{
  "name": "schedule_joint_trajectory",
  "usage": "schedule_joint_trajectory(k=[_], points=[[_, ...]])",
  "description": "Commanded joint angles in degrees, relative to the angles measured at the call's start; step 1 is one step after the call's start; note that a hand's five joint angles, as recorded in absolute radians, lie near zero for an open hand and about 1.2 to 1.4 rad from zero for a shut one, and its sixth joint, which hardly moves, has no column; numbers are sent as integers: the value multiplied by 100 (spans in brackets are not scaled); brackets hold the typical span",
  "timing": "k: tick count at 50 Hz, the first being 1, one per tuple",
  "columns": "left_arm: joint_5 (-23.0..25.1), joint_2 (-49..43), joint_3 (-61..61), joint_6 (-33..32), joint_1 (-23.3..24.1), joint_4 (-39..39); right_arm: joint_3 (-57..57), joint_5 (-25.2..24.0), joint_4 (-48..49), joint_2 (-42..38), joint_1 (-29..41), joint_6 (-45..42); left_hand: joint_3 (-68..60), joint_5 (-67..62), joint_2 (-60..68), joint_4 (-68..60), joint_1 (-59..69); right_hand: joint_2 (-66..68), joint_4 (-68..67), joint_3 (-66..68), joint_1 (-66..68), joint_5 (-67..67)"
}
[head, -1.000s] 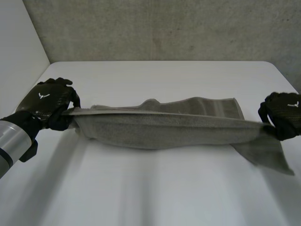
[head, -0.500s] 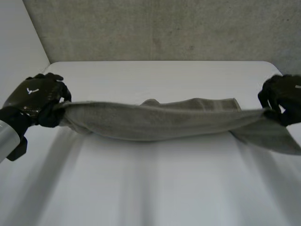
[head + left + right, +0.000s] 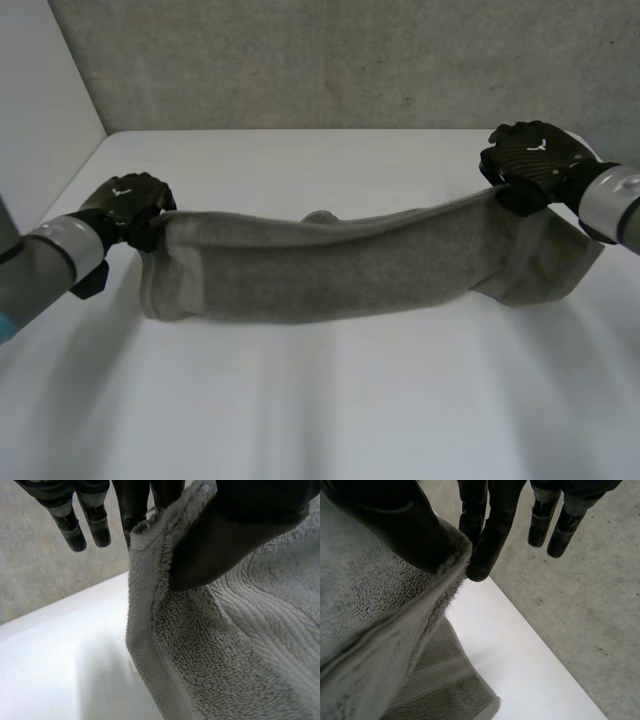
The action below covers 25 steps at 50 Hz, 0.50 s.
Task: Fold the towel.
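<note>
A grey towel [image 3: 330,265] hangs stretched between my two hands above the white table [image 3: 330,400], sagging in the middle. My left hand [image 3: 130,205] is shut on its left end; the left wrist view shows the thumb [image 3: 225,535] pinching the towel's edge [image 3: 165,605] against the fingers. My right hand [image 3: 530,160] is shut on the right end, farther back. In the right wrist view its thumb [image 3: 395,520] presses the towel's edge [image 3: 395,610] against a finger. Below the right hand the towel folds down onto the table.
A grey wall [image 3: 350,60] runs behind the table's far edge. The table's left edge lies close to my left arm [image 3: 40,265].
Both hands have carried the towel's ends away from me toward the far side. The right hand rose and moved inward; the near layer now drapes over the far part.
</note>
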State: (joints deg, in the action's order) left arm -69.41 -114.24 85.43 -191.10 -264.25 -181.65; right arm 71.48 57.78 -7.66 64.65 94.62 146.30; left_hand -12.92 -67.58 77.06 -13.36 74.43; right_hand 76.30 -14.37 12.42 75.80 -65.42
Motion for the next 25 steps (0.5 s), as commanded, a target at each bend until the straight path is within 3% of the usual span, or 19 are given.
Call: schedule_joint_trajectory(k=[1, 12, 25], points=[[-397, -784, -711, -15, 190, 16, -319, 304, 748, -709, 170, -14, 292, -242, 294, 336, 557, 370, 437, -242, 420, -458], [-450, -1680, -1607, 3, 330, -239, -529, 348, 1995, -1657, 249, -14, 292, -242, 294, 336, 557, 370, 437, -242, 420, -458], [-679, -2234, -2030, -50, 515, -784, -1100, 348, 2233, -2448, 355, -23, 292, -242, 294, 336, 557, 370, 437, -242, 420, -458]])
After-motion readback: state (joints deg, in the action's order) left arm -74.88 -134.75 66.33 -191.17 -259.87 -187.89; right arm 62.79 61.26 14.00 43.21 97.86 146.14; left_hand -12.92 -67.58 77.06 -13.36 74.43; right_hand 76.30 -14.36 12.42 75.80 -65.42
